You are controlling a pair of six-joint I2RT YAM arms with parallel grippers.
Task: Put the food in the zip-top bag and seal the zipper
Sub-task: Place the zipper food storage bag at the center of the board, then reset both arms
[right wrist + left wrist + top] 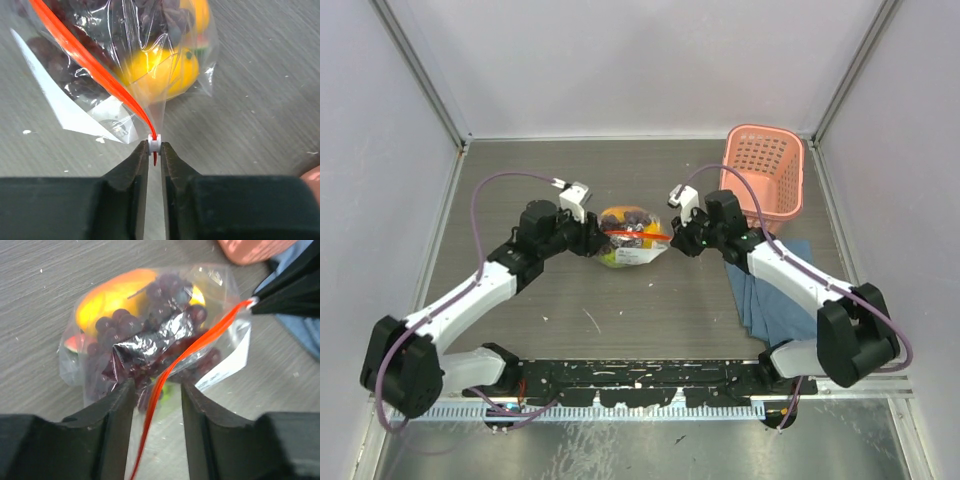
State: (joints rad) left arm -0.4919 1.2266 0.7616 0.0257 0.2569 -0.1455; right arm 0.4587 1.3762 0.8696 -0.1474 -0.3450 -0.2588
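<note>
The clear zip-top bag lies mid-table with the food inside: an orange-yellow fruit, a dark purple grape bunch and a bit of green fruit. The red-orange zipper runs along its mouth. My left gripper is open at the bag's left end, with the zipper strip passing loosely between the fingers. My right gripper is shut on the white zipper slider at the bag's right end. The fruit and zipper also show in the right wrist view.
A pink basket stands at the back right. A folded blue cloth lies under my right arm. Enclosure walls ring the table on the left, back and right.
</note>
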